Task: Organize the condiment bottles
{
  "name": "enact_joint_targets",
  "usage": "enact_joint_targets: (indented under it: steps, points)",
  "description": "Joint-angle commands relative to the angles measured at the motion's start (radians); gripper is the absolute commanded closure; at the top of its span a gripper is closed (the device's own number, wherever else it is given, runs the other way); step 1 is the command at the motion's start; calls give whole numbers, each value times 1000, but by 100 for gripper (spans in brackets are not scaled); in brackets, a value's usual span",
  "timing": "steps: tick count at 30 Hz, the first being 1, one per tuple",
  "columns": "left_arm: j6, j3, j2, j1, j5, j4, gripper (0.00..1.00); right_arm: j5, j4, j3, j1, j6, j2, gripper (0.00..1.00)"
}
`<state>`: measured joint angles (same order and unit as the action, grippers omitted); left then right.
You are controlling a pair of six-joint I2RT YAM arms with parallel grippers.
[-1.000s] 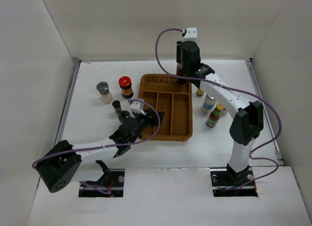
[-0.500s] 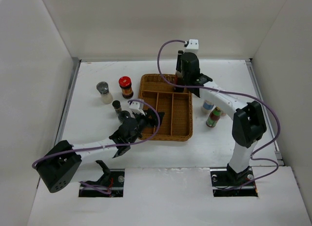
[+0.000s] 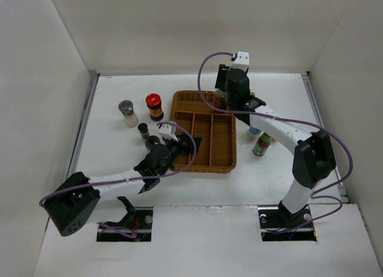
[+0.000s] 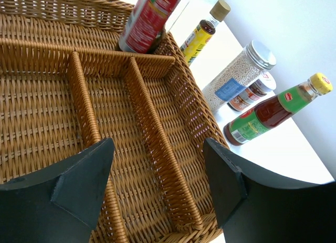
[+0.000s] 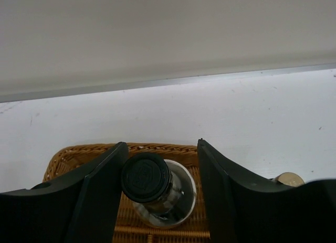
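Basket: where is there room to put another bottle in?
The long slots between the wicker dividers are bare. The far right corner holds the black-capped bottle, the right gripper open around it. Outside the basket's right edge, bottles crowd.

A white bench (image 3: 119, 88) is enclosed on three sides by plain off-white panels. A back wall (image 3: 197, 26) runs across the top of the overhead frame, while a left wall (image 3: 42, 91) and a right wall (image 3: 353, 61) slant outward toward the lower corners. A grey metal strip (image 3: 85, 124) is seen along the bench's left edge. A white ledge (image 3: 203, 241) is laid across the bottom of the frame. The space is lit evenly, and only soft shadows are cast.
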<state>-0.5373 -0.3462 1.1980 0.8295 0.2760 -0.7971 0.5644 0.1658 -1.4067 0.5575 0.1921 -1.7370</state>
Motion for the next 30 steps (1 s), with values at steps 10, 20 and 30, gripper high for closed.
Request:
enact_joint_targets:
  steps: [10,20,30]
  points:
    - [-15,1,-9,0,-11,-59,33,-8,49,44,9,17,157,35]
    - [-20,-2,-3,0,-14,-54,33,12,18,259,25,43,405,34]
    - [-23,3,-9,-3,-14,-62,33,305,-314,543,18,156,764,56]
